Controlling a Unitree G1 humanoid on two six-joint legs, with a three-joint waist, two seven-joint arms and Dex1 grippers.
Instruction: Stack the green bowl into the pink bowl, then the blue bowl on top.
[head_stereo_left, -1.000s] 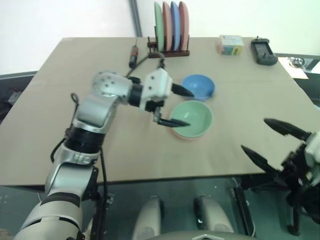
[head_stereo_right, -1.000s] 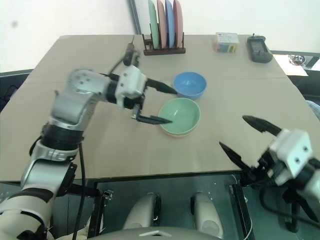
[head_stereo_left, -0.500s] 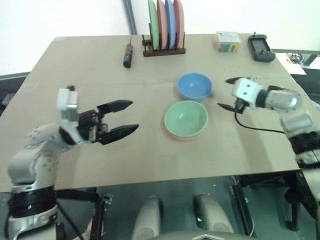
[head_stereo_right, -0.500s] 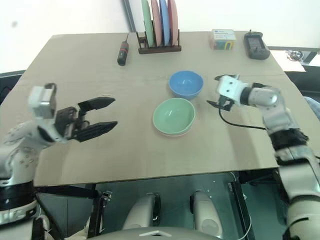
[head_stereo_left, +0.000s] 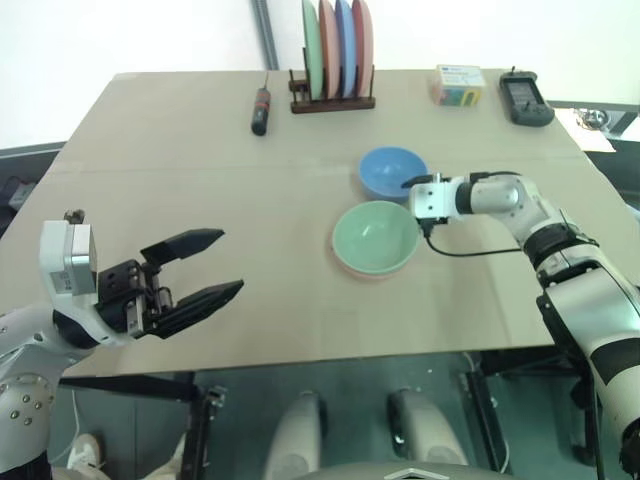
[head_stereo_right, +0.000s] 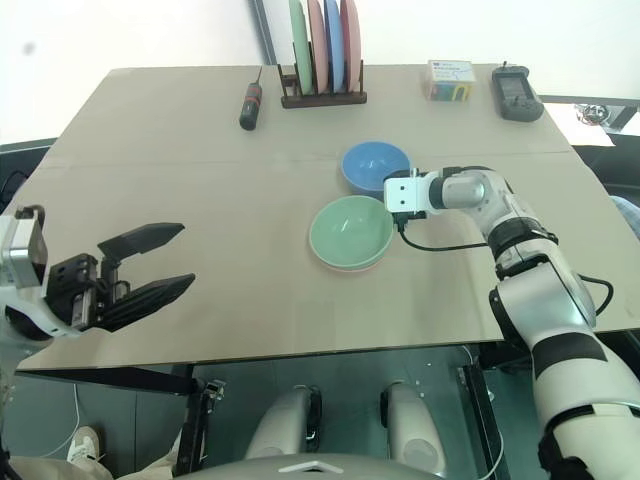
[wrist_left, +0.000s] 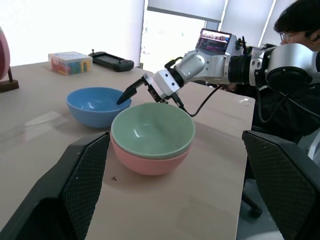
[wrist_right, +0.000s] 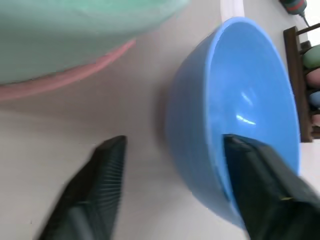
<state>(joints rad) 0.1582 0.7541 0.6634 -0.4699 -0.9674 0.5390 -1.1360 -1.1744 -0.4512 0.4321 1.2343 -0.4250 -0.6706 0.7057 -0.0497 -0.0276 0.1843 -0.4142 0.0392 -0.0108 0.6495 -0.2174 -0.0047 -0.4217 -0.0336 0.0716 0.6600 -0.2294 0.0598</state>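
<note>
The green bowl (head_stereo_left: 372, 235) sits nested in the pink bowl (wrist_left: 150, 165) at mid-table; a pink rim shows beneath it. Just behind them stands the blue bowl (head_stereo_left: 385, 168), upright on the table. My right gripper (head_stereo_left: 407, 192) is at the blue bowl's (wrist_right: 235, 100) near rim. It straddles the wall, one finger inside and one outside. A gap still shows between the outer finger (wrist_right: 95, 190) and the wall, so it is open. My left gripper (head_stereo_left: 232, 260) hangs open and empty by the table's front left edge, well away from the bowls.
A rack of upright plates (head_stereo_left: 335, 50) stands at the back, with a screwdriver (head_stereo_left: 261, 108) to its left. A small box (head_stereo_left: 459, 85) and a black device (head_stereo_left: 526, 100) lie at the back right. A cable (head_stereo_left: 470, 250) hangs from my right arm. A person (wrist_left: 300, 20) sits beyond the right side.
My right gripper has moved left onto the blue bowl's rim and its fingers have narrowed. My left arm has drawn back from the bowls to the table's front left.
</note>
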